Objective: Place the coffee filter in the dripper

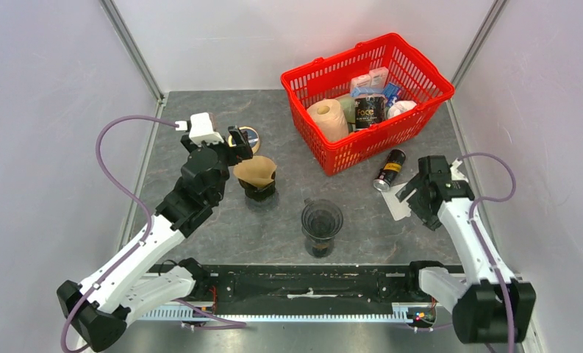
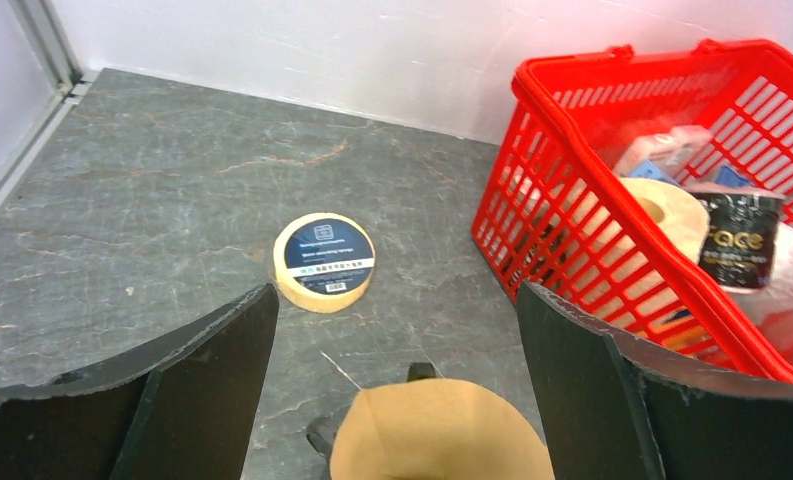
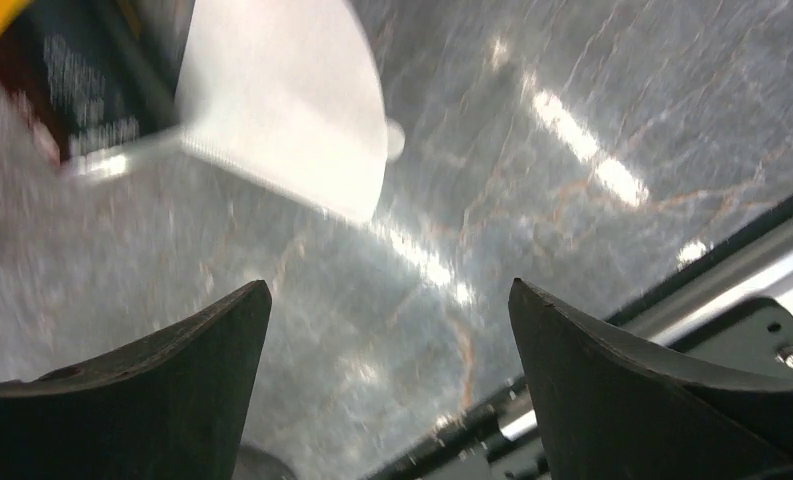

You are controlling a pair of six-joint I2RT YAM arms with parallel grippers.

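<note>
Brown coffee filter is sitting in the black dripper, just under my left pincer, which is gaping wide and gripping nothing. Placement looks done; next, I'm reckoning, is lifting clear without nudging it. My right pincer is hovering open and empty over a white filter.

In the upper right of my overhead view, a red basket sits on the grey, stone-patterned table. Inside it I see a toilet paper roll at the left, a black tub with pale lettering beside it, and white packets behind. Just below the basket a dark can lies on its side. Left of the basket a tape roll lies flat, dark label up.
</note>
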